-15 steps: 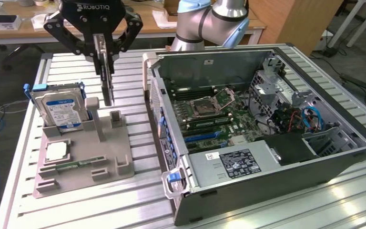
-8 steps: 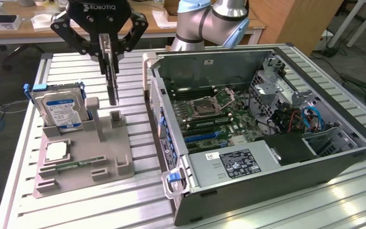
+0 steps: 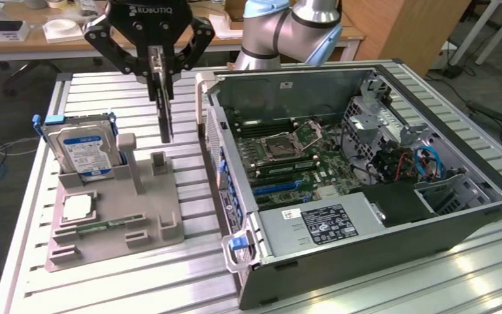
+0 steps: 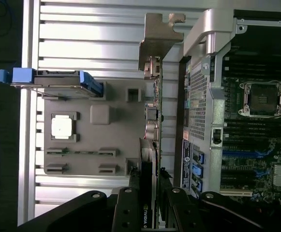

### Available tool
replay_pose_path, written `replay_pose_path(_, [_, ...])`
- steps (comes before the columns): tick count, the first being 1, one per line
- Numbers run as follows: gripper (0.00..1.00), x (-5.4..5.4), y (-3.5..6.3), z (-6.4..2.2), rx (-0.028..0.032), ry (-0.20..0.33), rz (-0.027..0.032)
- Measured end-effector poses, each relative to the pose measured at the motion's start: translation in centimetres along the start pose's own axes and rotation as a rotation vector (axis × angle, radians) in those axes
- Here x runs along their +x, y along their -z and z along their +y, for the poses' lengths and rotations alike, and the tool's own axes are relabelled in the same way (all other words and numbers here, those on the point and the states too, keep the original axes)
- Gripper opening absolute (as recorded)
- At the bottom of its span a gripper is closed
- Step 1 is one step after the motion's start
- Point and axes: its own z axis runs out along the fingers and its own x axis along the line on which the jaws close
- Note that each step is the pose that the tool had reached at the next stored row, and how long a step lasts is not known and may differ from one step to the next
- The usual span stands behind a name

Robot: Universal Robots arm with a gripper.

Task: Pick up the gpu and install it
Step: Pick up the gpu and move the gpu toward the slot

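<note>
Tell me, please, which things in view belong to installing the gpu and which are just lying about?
Part of the job: the gpu, held on edge by the gripper; the open computer case; its motherboard.
Lying about: the hard drive, standing in the grey holder; the processor chip and the memory stick on that holder.

Table [image 3: 102, 288] of ribbed metal, holder [image 3: 159, 219] of matt grey plastic, gpu [image 3: 165, 111] with a dull silver metal bracket [image 4: 159, 38].
</note>
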Motion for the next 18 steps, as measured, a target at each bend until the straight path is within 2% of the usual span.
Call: replay_pose_path(18, [0.26,-2.4,0.0,-0.04,-0.0002,0.003,0.0003])
